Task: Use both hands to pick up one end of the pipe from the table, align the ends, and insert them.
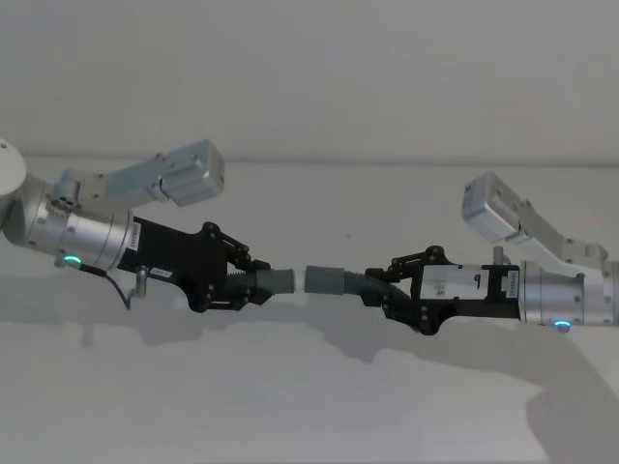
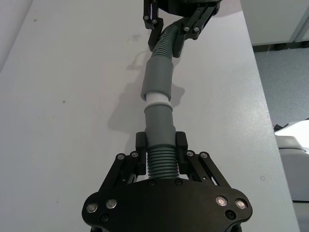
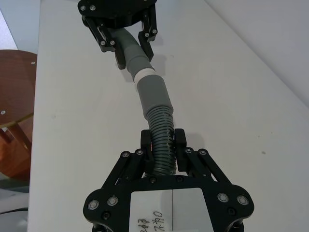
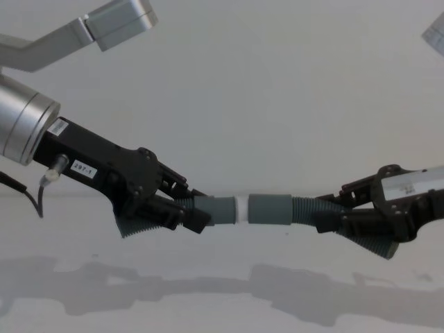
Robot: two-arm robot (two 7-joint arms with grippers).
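You have both hose pieces lifted clear of the table [image 1: 290,406], held end to end above its middle with their shadows on the surface below. Your left gripper [image 1: 253,281] is clamped on the ribbed part of the left hose piece [image 4: 215,209], just behind its smooth cuff; your right gripper [image 1: 385,288] is clamped the same way on the right hose piece [image 4: 277,209]. The two cuffs point at each other in one line. The left cuff carries a narrow white band [image 4: 241,208] at its tip, and that band sits right at the mouth of the right cuff; whether it has entered the mouth, you cannot tell. On the left gripper's body a small white label [image 4: 82,168] reads "297-1". The white label [image 3: 166,212] on the right gripper carries handwriting that starts "207"; the rest is not legible.
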